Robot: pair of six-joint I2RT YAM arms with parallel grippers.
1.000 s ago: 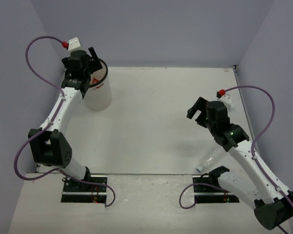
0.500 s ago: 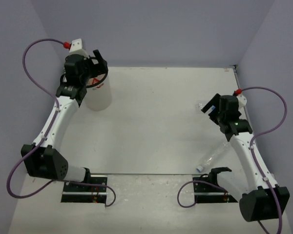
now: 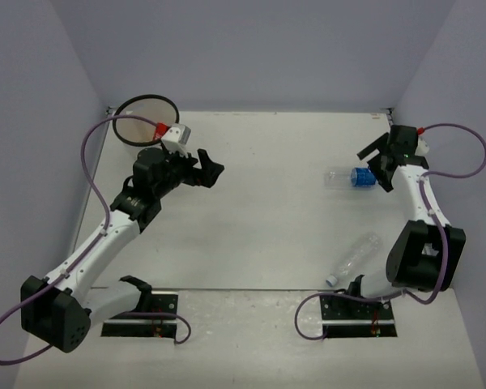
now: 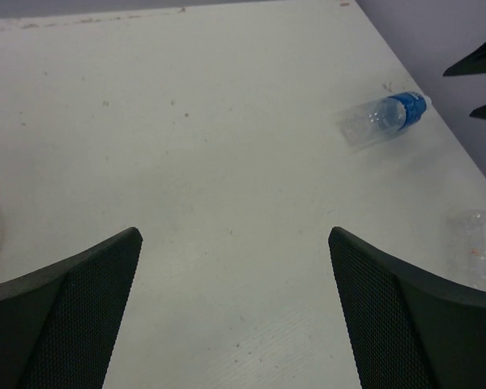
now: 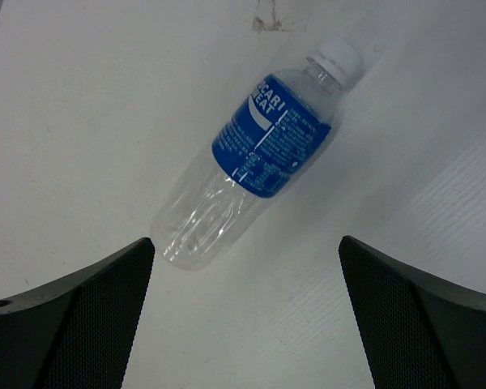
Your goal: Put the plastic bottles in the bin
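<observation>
Two clear plastic cylinders: blue-labelled bottle [image 5: 255, 154], plain bottle [image 3: 354, 258]

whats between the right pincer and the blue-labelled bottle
Nothing. In the right wrist view the open right pincer faces the blue-labelled bottle, which lies on the table, and only bare tabletop shows between them.
</observation>
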